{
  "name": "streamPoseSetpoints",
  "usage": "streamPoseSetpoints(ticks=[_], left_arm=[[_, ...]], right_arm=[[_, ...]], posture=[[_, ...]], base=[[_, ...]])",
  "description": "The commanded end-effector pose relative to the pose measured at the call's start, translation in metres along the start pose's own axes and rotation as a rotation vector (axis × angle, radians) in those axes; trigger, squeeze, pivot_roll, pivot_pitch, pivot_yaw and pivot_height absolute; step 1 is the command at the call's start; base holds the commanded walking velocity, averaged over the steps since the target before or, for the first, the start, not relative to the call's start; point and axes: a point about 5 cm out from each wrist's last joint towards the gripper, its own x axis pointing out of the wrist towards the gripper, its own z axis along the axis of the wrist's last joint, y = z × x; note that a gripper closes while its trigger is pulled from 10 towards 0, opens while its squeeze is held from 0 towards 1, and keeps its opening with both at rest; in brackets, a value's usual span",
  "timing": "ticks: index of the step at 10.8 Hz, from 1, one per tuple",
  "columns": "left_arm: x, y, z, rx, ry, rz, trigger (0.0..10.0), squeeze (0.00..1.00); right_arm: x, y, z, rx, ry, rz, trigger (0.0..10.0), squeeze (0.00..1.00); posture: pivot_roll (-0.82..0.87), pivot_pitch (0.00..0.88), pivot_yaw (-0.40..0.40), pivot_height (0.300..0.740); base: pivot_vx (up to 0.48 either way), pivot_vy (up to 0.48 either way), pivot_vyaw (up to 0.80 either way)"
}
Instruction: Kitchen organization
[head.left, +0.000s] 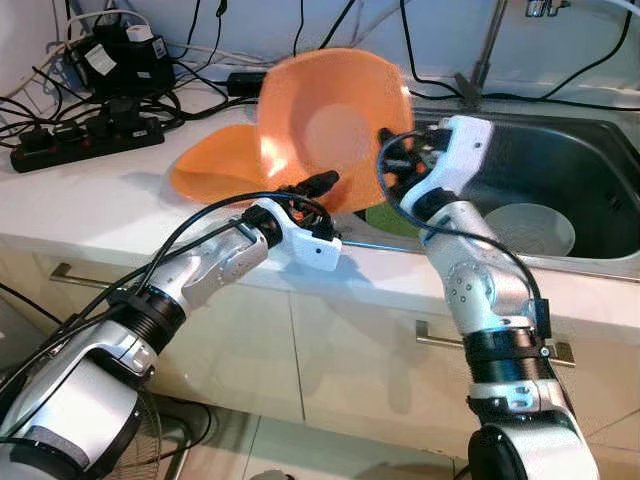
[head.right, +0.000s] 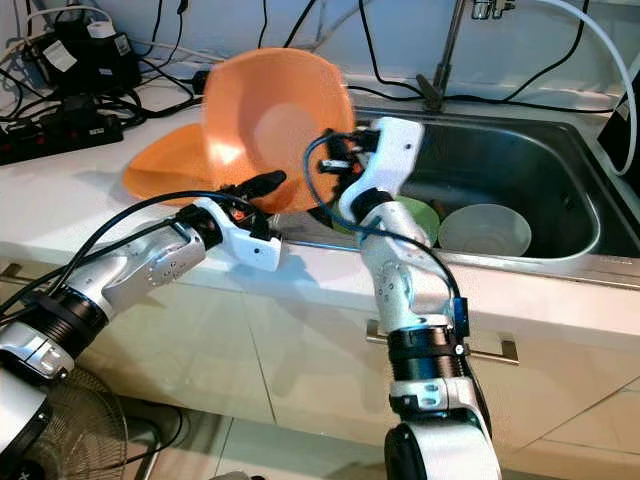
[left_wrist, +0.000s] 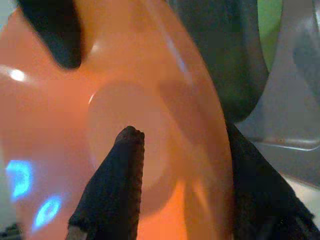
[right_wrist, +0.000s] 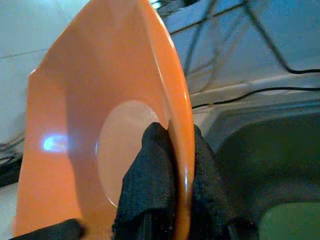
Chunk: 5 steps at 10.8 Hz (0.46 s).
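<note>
An orange plate (head.left: 330, 120) stands tilted on edge over the counter, just left of the sink. My right gripper (head.left: 392, 150) is shut on its right rim; in the right wrist view the two fingers (right_wrist: 150, 165) pinch the rim from both sides. My left gripper (head.left: 318, 185) is at the plate's lower edge and stands open, one finger (left_wrist: 125, 170) before the plate's inner face and the other behind the rim. A second orange plate (head.left: 215, 165) lies flat on the white counter (head.left: 110, 210) behind and to the left.
The steel sink (head.left: 600, 150) on the right holds a white bowl (head.left: 530, 228) and a green dish (head.left: 395, 218). A faucet (head.left: 490, 45) rises behind it. A black power strip (head.left: 85, 140), an adapter and tangled cables fill the back left of the counter.
</note>
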Motion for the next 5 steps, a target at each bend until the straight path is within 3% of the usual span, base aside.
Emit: streamPoseSetpoints(ticks=[1, 2, 5], left_arm=[[0.000, 0.019, -0.009, -0.001, 0.029, 0.074, 10.0, 1.00], [-0.001, 0.018, -0.007, -0.010, 0.030, 0.076, 10.0, 0.00], [-0.002, 0.014, -0.004, -0.061, 0.039, 0.088, 10.0, 0.00]], right_arm=[[-0.001, -0.013, 0.001, -0.013, 0.005, -0.077, 0.0, 0.00], [0.001, -0.024, 0.005, 0.006, -0.020, -0.163, 0.0, 0.00], [0.003, -0.052, 0.012, 0.032, -0.055, -0.380, 0.0, 0.00]], posture=[[0.13, 0.033, 0.030, 0.740], [0.12, 0.032, 0.030, 0.740], [0.13, 0.032, 0.024, 0.740]], base=[[0.000, 0.000, 0.00], [0.000, 0.000, 0.00], [0.000, 0.000, 0.00]])
